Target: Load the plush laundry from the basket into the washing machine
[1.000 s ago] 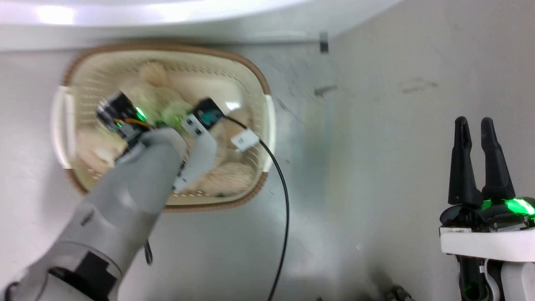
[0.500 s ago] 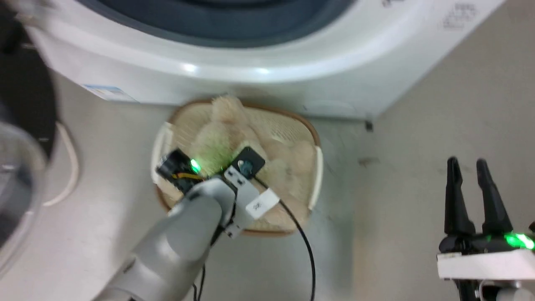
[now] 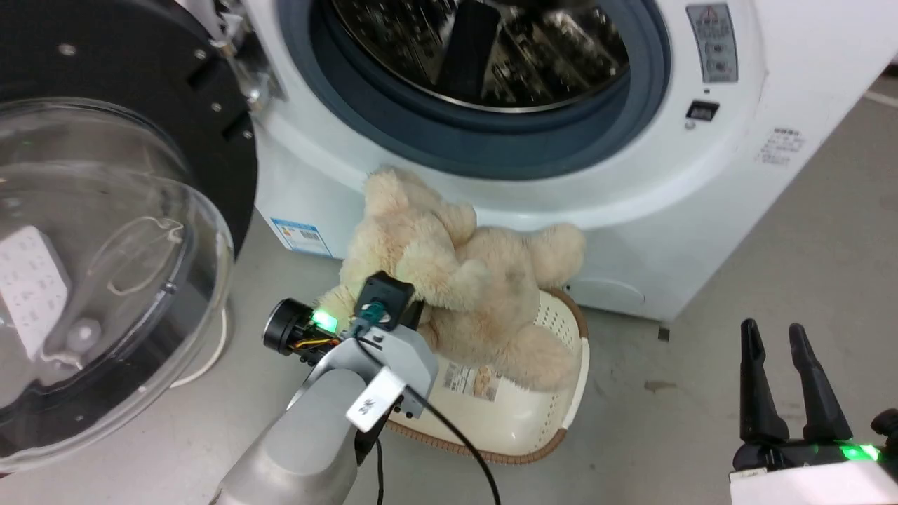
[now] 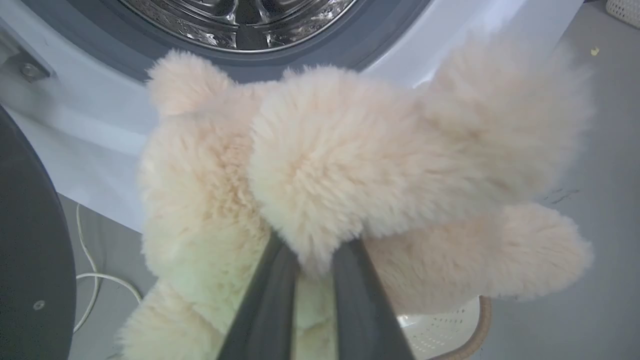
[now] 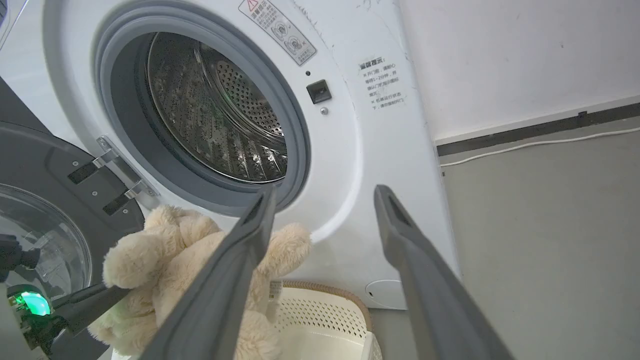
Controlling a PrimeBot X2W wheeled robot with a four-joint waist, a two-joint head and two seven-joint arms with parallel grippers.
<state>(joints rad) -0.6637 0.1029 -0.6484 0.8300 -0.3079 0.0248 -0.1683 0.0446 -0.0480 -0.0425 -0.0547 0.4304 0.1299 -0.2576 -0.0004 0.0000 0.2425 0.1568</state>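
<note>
Head view first: the washing machine [image 3: 701,175] has its door [image 3: 105,245] swung out to the left, and the shiny drum [image 3: 491,49] shows through the porthole. The plush laundry [image 3: 456,280] is up off the ground, just in front of the washer's white lower front and below the grey gasket. It hangs over the basket [image 3: 561,393], which sits on the floor [image 3: 736,294] right up against the machine. The left gripper [image 3: 415,313] is buried in the fluff on the toy's left side (most of it is hidden behind the wrist camera here). At the lower right, the right gripper [image 3: 774,337] points up, well apart from everything.

Left wrist view: the two dark fingers [image 4: 265,310] rise close together with a tuft of cream fur pinched between them, so this claw is narrow and clamped on the toy. The basket's brown rim peeks out under the toy at the lower right. A white cable [image 4: 90,270] lies on the floor near the door.

Right wrist view: this claw stands wide and empty, with the washer's front showing between its fingers. The toy is at the lower left, under the porthole and above the basket. I can't tell whether its lowest limb touches the basket.
</note>
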